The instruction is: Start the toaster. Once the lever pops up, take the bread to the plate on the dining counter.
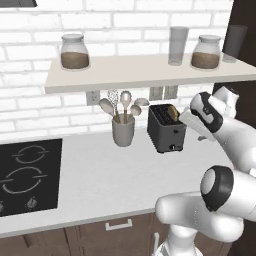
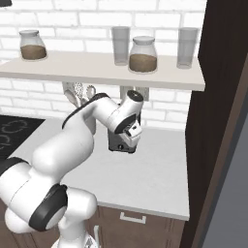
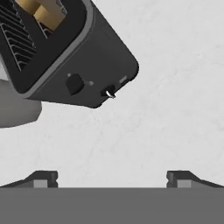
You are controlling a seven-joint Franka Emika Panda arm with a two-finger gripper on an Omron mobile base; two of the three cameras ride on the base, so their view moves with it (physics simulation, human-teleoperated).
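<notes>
Counter (image 3: 166,87) below wide-open, empty tool (image 3: 112,178)

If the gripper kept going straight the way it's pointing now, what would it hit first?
Most likely the bare grey-white counter just beside the toaster. The open gripper aims down past the toaster's front corner, so it would probably miss it, though depth is hard to judge.

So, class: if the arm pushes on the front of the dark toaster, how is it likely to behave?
The toaster looks boxy and flat-based, so it would probably slide rather than roll. It stands taller than it is wide on the smooth counter, so a high push might tip it. The bread sits loosely in a slot and may shift.
</notes>
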